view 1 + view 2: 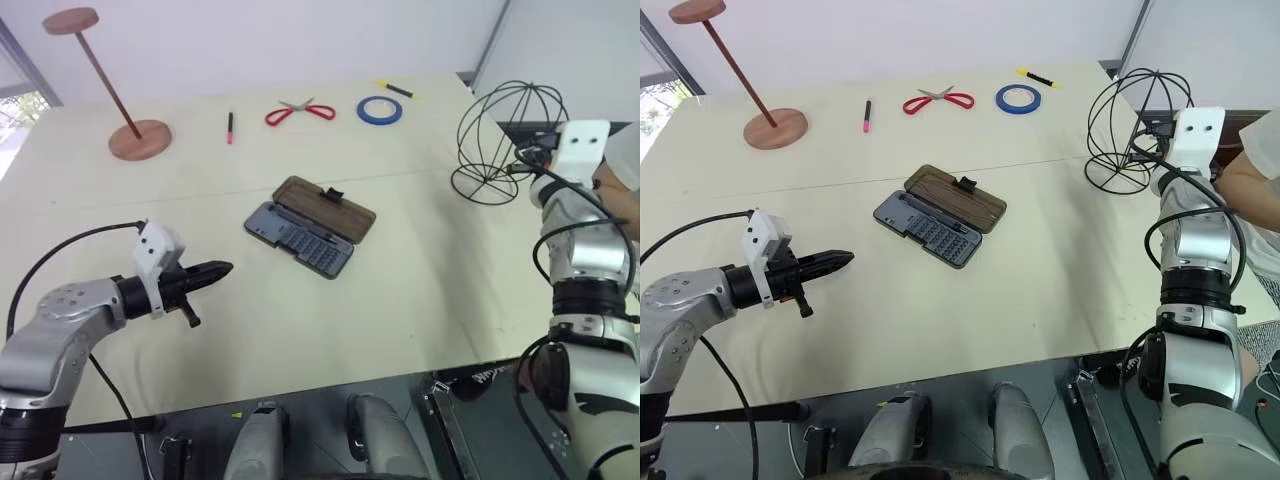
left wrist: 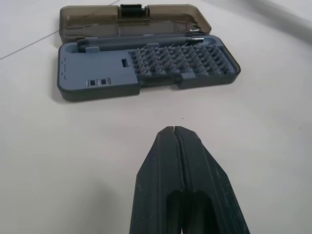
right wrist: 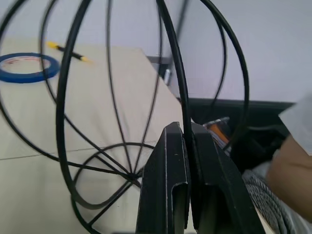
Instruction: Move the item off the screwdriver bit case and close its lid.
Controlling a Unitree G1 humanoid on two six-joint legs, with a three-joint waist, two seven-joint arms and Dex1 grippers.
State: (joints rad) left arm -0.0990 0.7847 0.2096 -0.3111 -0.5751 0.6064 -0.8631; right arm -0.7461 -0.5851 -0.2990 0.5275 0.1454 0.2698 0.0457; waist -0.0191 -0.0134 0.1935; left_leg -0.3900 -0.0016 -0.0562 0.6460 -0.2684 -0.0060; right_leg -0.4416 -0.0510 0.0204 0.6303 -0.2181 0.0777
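Observation:
The screwdriver bit case lies open mid-table, its grey-blue slotted tray (image 1: 300, 238) nearest me. Its smoky-brown lid (image 1: 325, 208) is laid flat behind the tray, latch tab at the far edge. The item (image 1: 487, 178), a black wire sphere on a ring base, stands away from the case by the table's right edge. My right gripper (image 3: 185, 127) is shut on one of its hoops (image 3: 178, 73). I cannot tell whether the base touches the table. My left gripper (image 1: 222, 268) is shut and empty, pointing at the case from the front left with bare table between them.
A wooden stand (image 1: 130, 135) sits at the far left. A pink pen (image 1: 230, 127), red scissors (image 1: 300, 111), a blue tape roll (image 1: 379, 110) and a yellow marker (image 1: 394, 89) lie along the back. A person's arm (image 1: 1250, 180) is beyond the right edge.

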